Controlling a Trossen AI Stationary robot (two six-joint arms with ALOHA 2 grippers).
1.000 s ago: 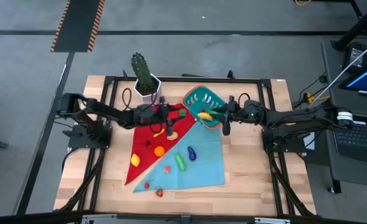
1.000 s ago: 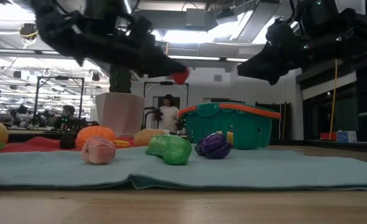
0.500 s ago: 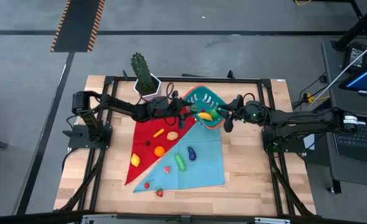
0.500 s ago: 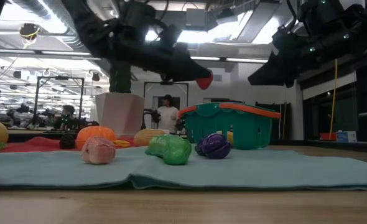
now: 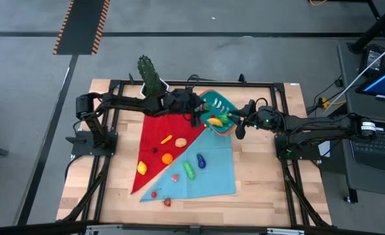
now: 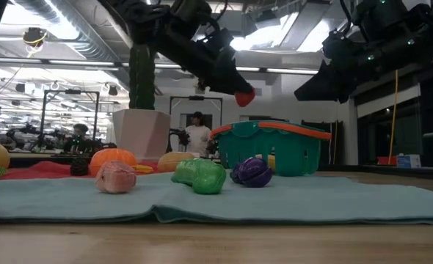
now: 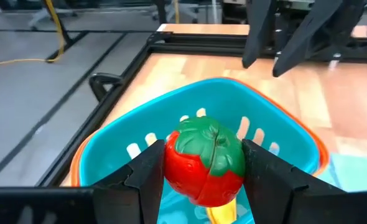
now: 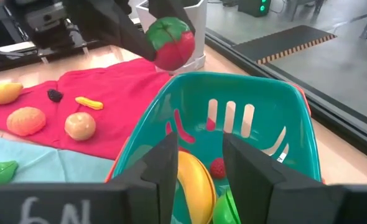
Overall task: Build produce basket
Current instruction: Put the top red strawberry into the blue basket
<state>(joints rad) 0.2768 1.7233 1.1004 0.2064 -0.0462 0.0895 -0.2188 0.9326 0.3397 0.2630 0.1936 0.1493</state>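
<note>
My left gripper (image 5: pixel 195 117) is shut on a red fruit with a green cap (image 7: pixel 205 168), held in the air over the left rim of the teal basket (image 5: pixel 211 104). The basket stands on the table with a yellow banana (image 8: pixel 193 180), a red berry (image 8: pixel 218 167) and a green piece inside. My right gripper (image 5: pixel 239 128) is open with nothing between its fingers. It stands above the basket's right rim, apart from it in the low view. More produce lies on the red and teal cloth (image 5: pixel 212 176): orange (image 5: pixel 168 157), lemon (image 5: pixel 141 168), cucumber (image 5: pixel 190 170), eggplant (image 5: pixel 200 160). My left gripper pinches the red fruit by its two opposite sides (image 7: pixel 171 171) between its two fingers (image 7: pixel 147 177). The fingers come from the table's left, slanting slightly down. The fruit is lifted clear, with its green cap turned up and back toward the gripper.
A white pot with a cactus (image 5: pixel 154 88) stands at the far edge, left of the basket. Two red berries (image 5: pixel 161 197) lie near the cloth's near corner. A black frame (image 5: pixel 179 83) borders the wooden table.
My left gripper has carried the red fruit up and toward the table's right edge, from over the red cloth to the basket's rim. It has also tipped more steeply down. My right gripper has tipped up a little beside the basket.
</note>
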